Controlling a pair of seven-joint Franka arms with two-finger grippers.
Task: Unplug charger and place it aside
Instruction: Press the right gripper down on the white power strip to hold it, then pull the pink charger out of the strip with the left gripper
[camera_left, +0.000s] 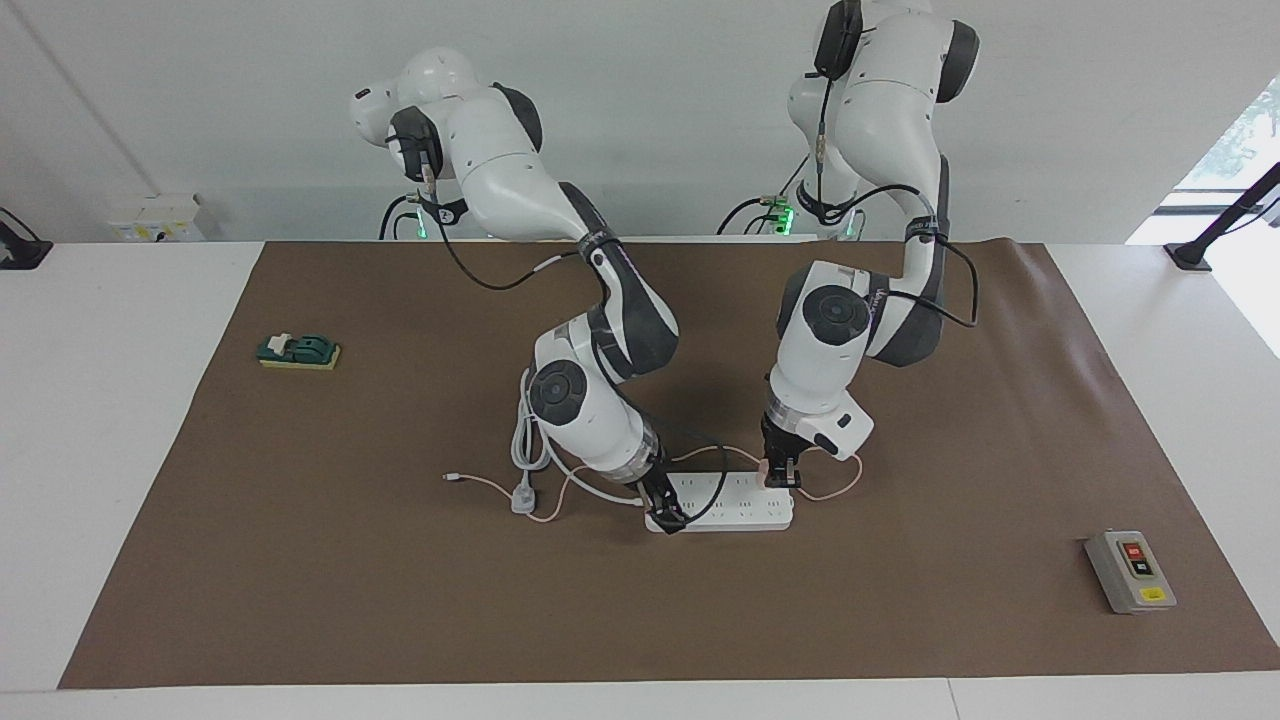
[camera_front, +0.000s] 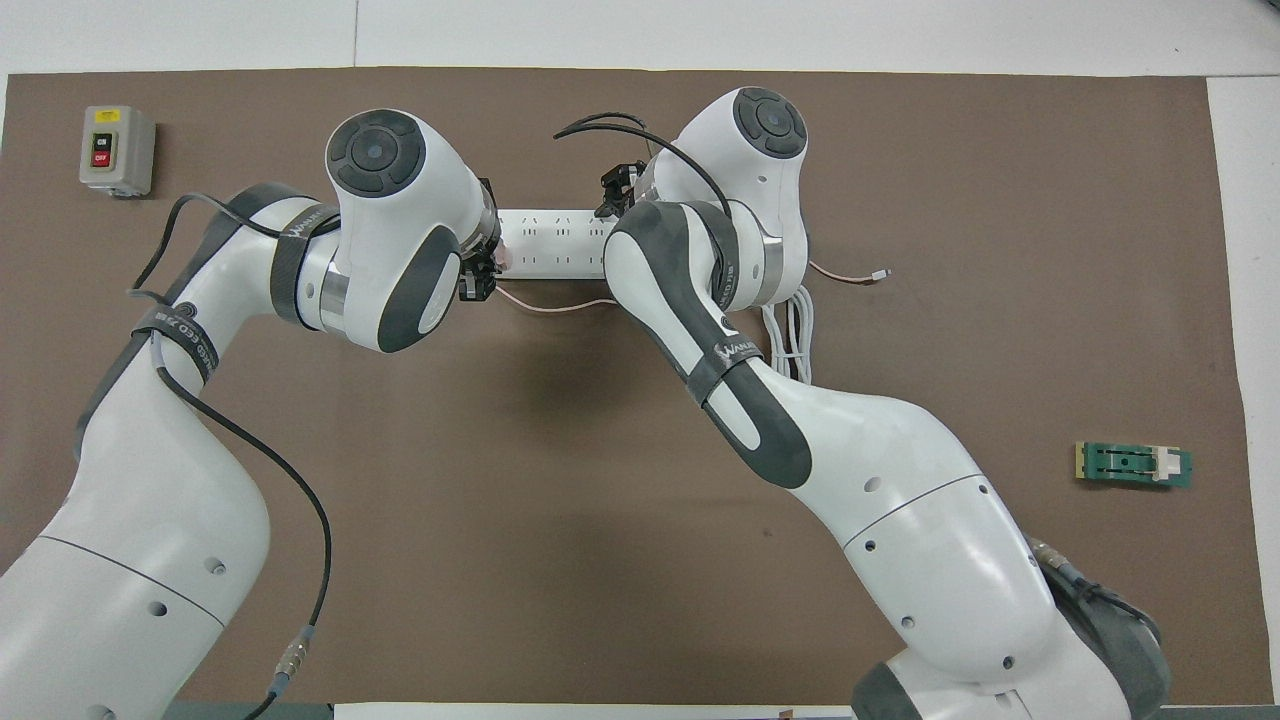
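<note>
Left end effector (camera_left: 781, 478) clamped; right end effector (camera_left: 668, 517) lowered

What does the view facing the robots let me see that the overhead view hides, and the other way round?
Only the facing view shows the white plug. The overhead view shows more of the bare mat between the arms. Both show the left gripper on the pink charger, the grey switch box and the green block.
</note>
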